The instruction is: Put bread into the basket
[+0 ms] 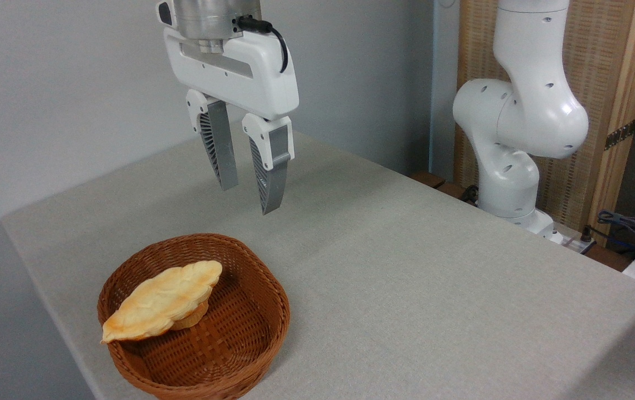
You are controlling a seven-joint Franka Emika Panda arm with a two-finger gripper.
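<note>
Two fingers of the gripper (249, 199) hang widely parted, seemingly empty, above the bread (163, 300) in the basket (273, 303).

Woven wicker basket (250, 333); matt table (406, 278)

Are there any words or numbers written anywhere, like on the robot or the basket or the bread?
No, there is nothing to read in this picture.
End effector: plain white and grey, no words.
Robot arm: plain white, no label showing.
Basket and bread: no writing or stickers.
Table: bare grey cloth.
</note>
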